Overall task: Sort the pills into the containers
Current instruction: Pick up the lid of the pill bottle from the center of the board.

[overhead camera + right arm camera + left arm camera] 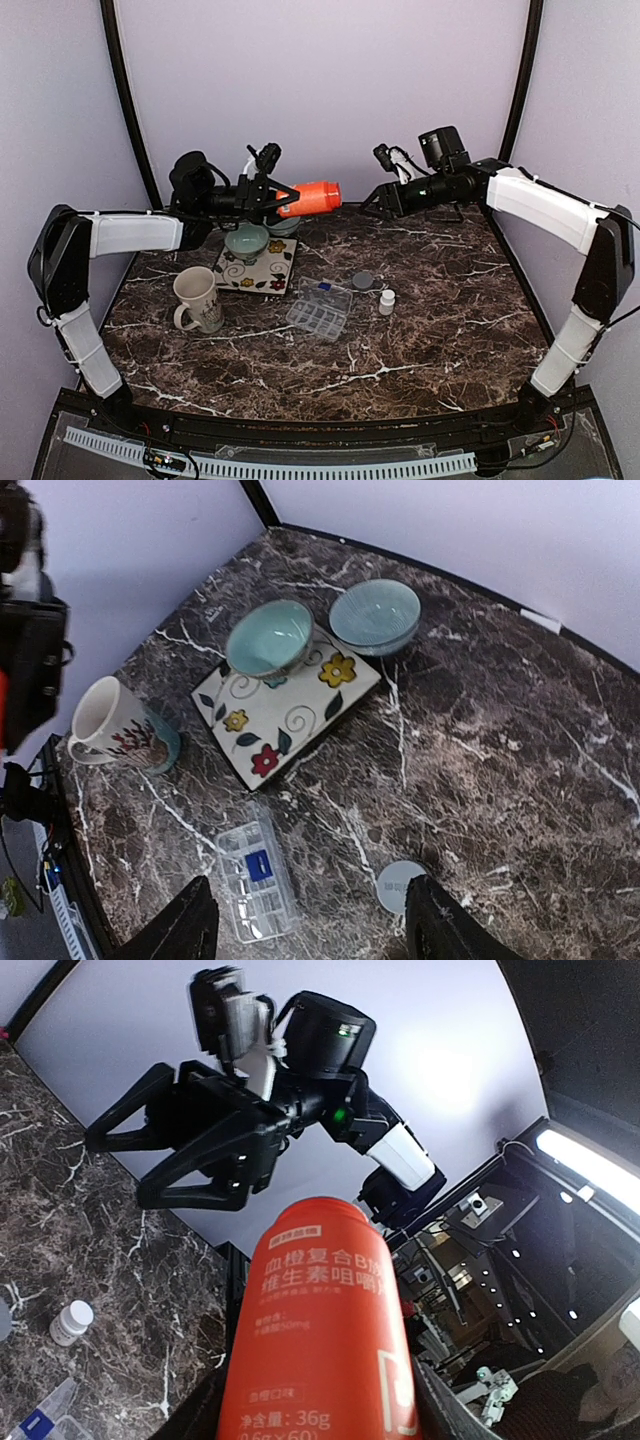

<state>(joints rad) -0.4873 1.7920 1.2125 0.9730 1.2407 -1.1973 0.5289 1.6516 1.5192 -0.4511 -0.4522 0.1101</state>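
Clear plastic organiser box (320,310) with grid cells lies flat mid-surface on the dark marble surface (450,330), near a small white bottle (386,301). Left hand (283,197) pinches an orange cylindrical bottle (312,198) sideways in the air. Right hand (370,202) spread, empty, raised facing it.

The organiser box (320,311) lies between the mug (197,299) (left) and the small bottle (386,301).
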